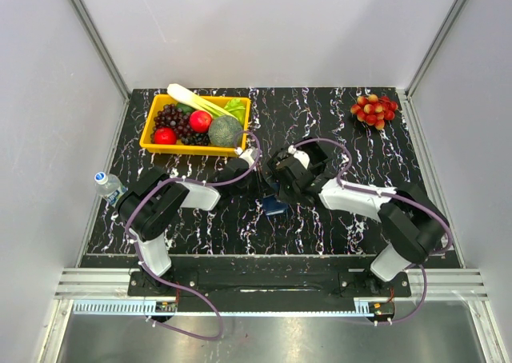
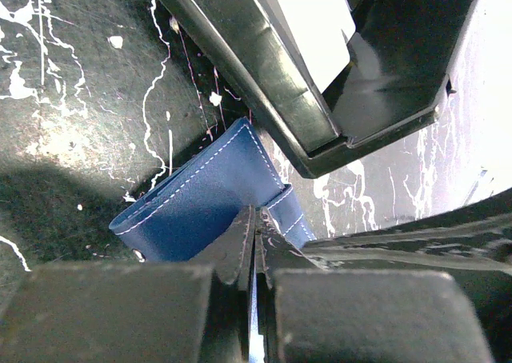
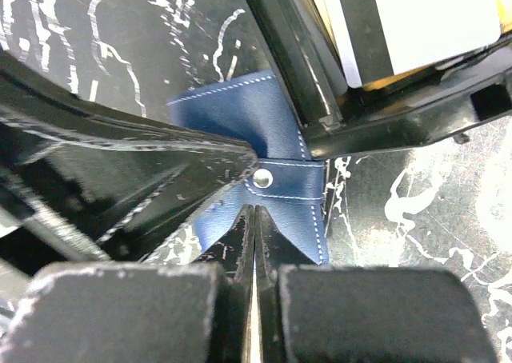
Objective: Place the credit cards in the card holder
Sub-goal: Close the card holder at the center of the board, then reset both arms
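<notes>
There's the holder [image 2: 200, 203]: smooth blue leather look, white stitching, shiny metal snap [image 3: 262, 176]. The tray [image 2: 264, 75] is glossy black plastic, the card [image 2: 308, 19] smooth white. The surface [image 2: 72, 99] is glossy black, white-veined. The right tool [image 3: 254, 219] is grainy matt black.

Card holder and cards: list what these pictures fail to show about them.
- Card holder slots: neither wrist view shows them; in the top view the arms cover it.
- Credit cards: cut off by the right wrist view's top edge; count unclear.
- Whether the left fingers pinch it: too close to tell.
</notes>
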`<state>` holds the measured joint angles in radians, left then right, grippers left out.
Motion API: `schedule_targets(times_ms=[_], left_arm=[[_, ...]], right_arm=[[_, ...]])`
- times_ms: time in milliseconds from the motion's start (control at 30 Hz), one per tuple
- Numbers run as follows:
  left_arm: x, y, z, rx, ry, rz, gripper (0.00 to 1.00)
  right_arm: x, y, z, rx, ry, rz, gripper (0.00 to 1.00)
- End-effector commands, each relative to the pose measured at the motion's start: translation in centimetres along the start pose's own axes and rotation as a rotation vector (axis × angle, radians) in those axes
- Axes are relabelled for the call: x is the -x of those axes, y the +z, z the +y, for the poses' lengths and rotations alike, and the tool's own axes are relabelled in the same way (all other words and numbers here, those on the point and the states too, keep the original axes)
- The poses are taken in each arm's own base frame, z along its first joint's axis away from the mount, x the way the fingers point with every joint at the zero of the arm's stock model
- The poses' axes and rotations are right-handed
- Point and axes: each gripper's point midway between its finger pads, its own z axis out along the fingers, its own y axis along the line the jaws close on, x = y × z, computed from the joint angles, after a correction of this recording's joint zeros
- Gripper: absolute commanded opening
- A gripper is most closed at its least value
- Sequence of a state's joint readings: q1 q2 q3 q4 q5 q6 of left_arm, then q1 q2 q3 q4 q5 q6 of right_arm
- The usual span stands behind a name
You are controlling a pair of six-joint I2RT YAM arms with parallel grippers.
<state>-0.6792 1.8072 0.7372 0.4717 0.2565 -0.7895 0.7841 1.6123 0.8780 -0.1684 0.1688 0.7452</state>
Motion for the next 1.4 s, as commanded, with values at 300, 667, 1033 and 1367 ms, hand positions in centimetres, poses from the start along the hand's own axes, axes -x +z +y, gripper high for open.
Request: schedule_targets(times_ms=[300, 667, 1033, 1367], left_arm=[[-7.2, -2.3, 8.8, 0.309, 0.002, 0.206, 0.00], [-7.8, -2.5, 9.0, 0.309, 0.012, 0.220, 0.00], [-7.8, -2.6, 9.2, 0.318, 0.020, 0.215, 0.00], [-7.8, -2.6, 9.3, 0.323, 0.020, 0.215, 0.00]], right_arm=[[1.8, 0.1, 0.5, -0.002, 0.004, -0.046, 0.00], [1.0, 0.9, 0.9, 0.029, 0.009, -0.018, 0.00], [3.1, 0.0, 1.2, 0.028, -0.006, -0.080, 0.00], [-1.2, 2.9, -0.3, -0.012, 0.038, 0.067, 0.00]])
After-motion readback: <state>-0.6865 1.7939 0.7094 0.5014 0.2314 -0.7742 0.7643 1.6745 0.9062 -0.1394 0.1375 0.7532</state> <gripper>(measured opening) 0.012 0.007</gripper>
